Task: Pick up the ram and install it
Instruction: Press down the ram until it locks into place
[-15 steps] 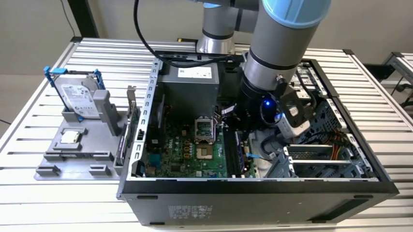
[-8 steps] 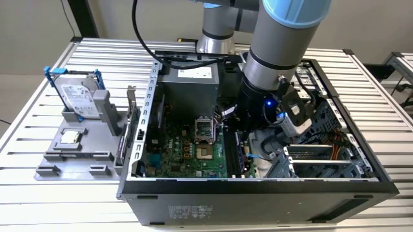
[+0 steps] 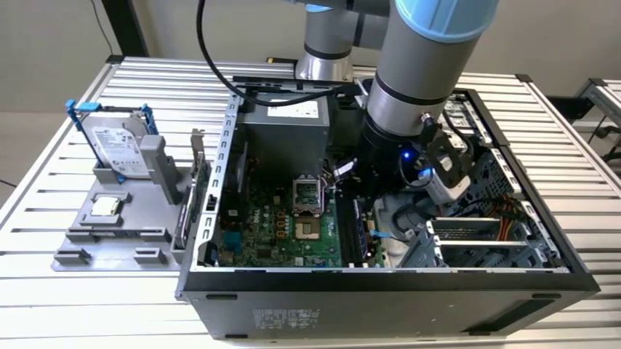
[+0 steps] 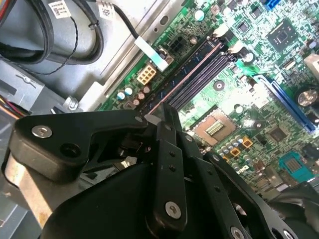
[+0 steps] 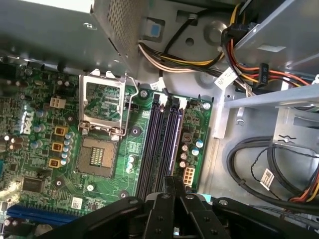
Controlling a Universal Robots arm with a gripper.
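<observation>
The ram (image 4: 185, 75) appears as a thin pale edge lying along one of the black motherboard slots (image 5: 154, 144). It also shows in the first wrist view as the ram (image 5: 165, 144). My gripper (image 4: 162, 117) is inside the open computer case (image 3: 388, 280), low over the slot end beside a small white connector (image 5: 188, 175). In both wrist views the black fingers (image 5: 164, 199) are closed together, tips just above that end of the stick. I cannot tell whether they touch it. In the exterior view the gripper (image 3: 393, 214) is mostly hidden behind the arm's wrist.
A grey fixture (image 3: 116, 240) on the slatted table at the exterior view's left carries a silver hard drive (image 3: 116, 149) in a blue frame and a small square chip (image 3: 105, 207). An open processor socket (image 5: 97, 157) sits beside the slots. Cable bundles (image 5: 259, 169) and drive bays crowd the other side.
</observation>
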